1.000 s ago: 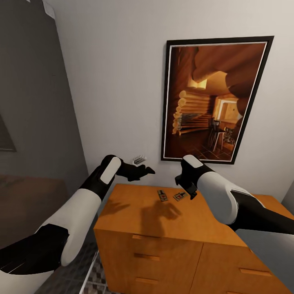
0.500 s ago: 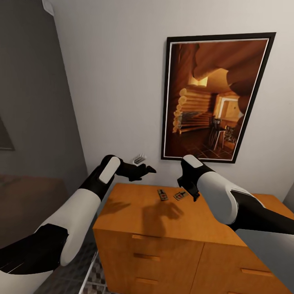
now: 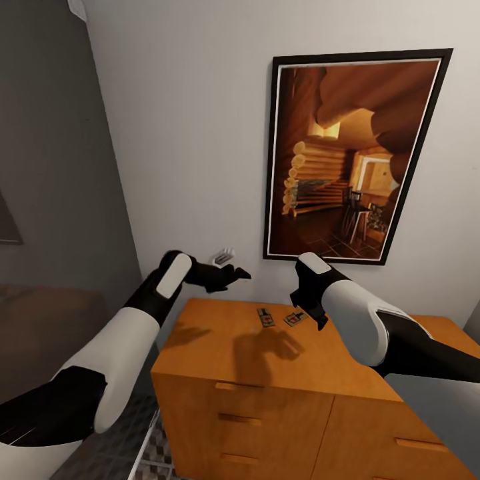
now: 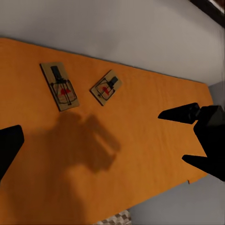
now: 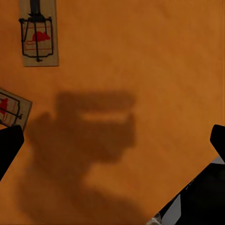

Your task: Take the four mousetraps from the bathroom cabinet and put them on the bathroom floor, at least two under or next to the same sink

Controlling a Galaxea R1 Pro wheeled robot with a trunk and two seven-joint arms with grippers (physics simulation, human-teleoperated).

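Note:
Two mousetraps (image 3: 265, 317) (image 3: 294, 318) lie flat near the back of the orange-brown cabinet (image 3: 220, 360) top, close to the wall. My left gripper (image 3: 235, 273) hovers open above the cabinet's back left part, to the left of the traps. Just right of the traps and a little above the top, my right gripper (image 3: 308, 317) hangs open. The left wrist view has both mousetraps (image 4: 60, 86) (image 4: 106, 87) beyond the open left gripper (image 4: 108, 140). One full mousetrap (image 5: 38, 35) and part of another (image 5: 11, 108) lie ahead of the open right gripper (image 5: 112, 145).
A large framed painting (image 3: 353, 153) hangs on the white wall behind the cabinet. A small white wall fitting (image 3: 225, 254) sits just past the left gripper. Drawer fronts with bar handles (image 3: 240, 420) face me. Patterned bathroom floor (image 3: 157, 453) shows left of the cabinet, beside a grey wall (image 3: 53, 167).
My left gripper has risen slightly and drawn a little leftward. The whole view has shifted a touch. The mousetraps and the right gripper have stayed put.

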